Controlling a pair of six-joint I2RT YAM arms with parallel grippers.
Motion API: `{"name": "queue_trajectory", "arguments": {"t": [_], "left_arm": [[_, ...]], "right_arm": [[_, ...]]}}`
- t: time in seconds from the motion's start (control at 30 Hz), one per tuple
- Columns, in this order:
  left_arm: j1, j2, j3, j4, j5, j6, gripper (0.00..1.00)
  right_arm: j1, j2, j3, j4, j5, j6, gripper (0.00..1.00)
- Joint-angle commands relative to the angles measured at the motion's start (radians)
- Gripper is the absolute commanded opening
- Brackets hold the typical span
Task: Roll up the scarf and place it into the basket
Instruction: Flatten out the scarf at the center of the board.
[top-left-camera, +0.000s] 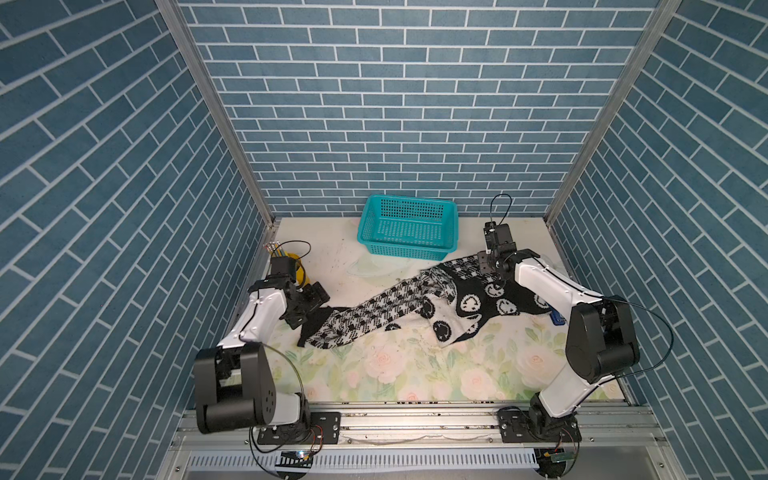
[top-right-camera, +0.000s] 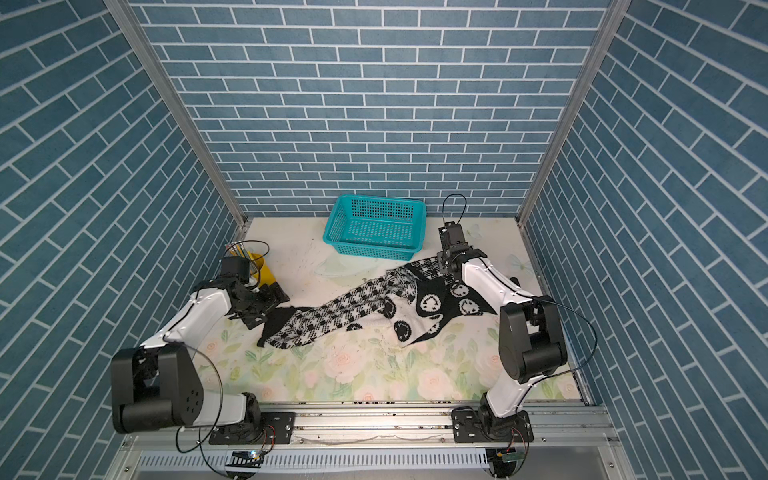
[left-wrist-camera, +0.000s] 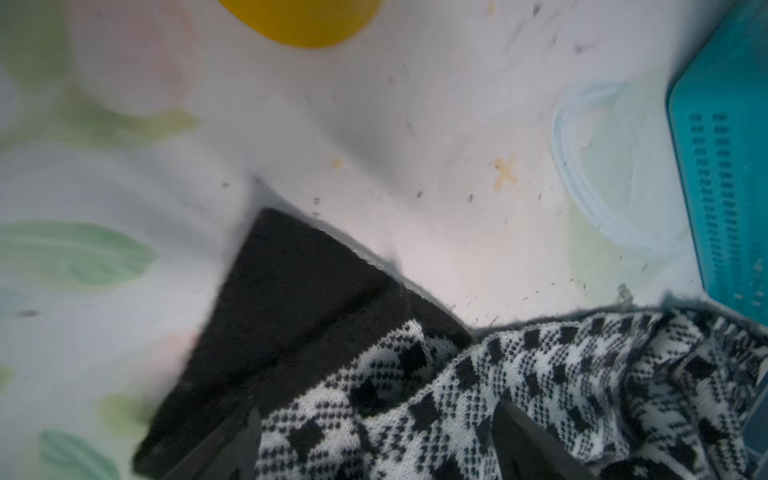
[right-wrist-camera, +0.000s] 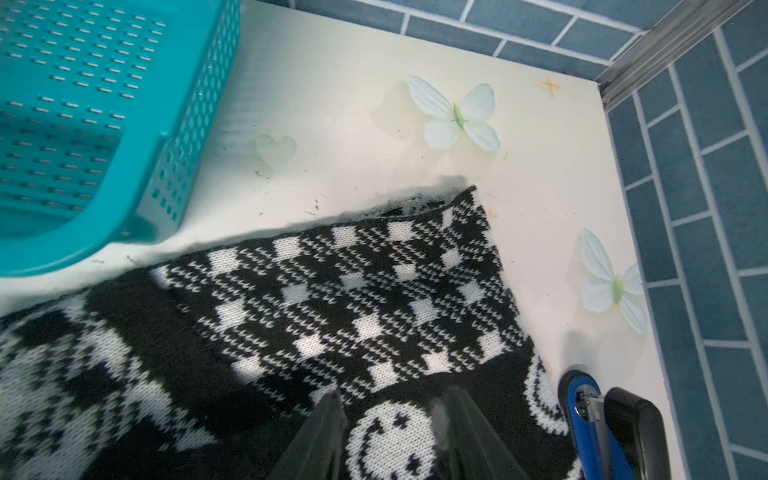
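The black-and-white scarf (top-left-camera: 374, 316) (top-right-camera: 332, 316) lies stretched slantwise across the floral mat, bunched in the middle. Its check end with a black hem (left-wrist-camera: 291, 291) is at the left. Its smiley-face part (right-wrist-camera: 386, 432) is at the right. The teal basket (top-left-camera: 405, 249) (top-right-camera: 374, 249) (left-wrist-camera: 727, 166) (right-wrist-camera: 187, 124) stands empty at the back, just behind the scarf. My left gripper (top-left-camera: 316, 309) (top-right-camera: 272, 309) (left-wrist-camera: 376, 409) is open over the check end, fingers wide apart. My right gripper (top-left-camera: 496, 286) (top-right-camera: 453, 282) (right-wrist-camera: 390, 399) is open, its tips either side of a flat smiley face.
A yellow pencil cup (top-left-camera: 297, 266) (top-right-camera: 262, 266) (left-wrist-camera: 299, 20) stands just behind the left gripper. A blue-and-black tool (top-left-camera: 557, 318) (right-wrist-camera: 590, 415) lies by the scarf's right edge under the right arm. Butterflies are printed on the mat near the back right corner. Brick-pattern walls close three sides.
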Motion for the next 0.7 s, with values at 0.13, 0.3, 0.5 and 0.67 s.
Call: {"name": "queue_trajectory", "arguments": {"t": [0.13,0.3,0.5,0.67], "left_arm": [[-0.065,0.094,0.044,0.089,0.017,0.02,0.55],[-0.071,0.151,0.044,0.1,-0.051,0.018,0.54],[-0.073,0.209,0.051,0.147,-0.076,0.036,0.51],[-0.076,0.245,0.057,0.174,-0.067,0.053,0.4]], "right_arm": [[0.042,-0.031,-0.055,0.0,-0.023,0.025,0.46],[0.049,-0.046,-0.072,-0.003,-0.021,0.026,0.45],[0.055,-0.055,-0.093,0.009,-0.036,0.032,0.45],[0.06,-0.053,-0.105,0.012,-0.037,0.035,0.45]]}}
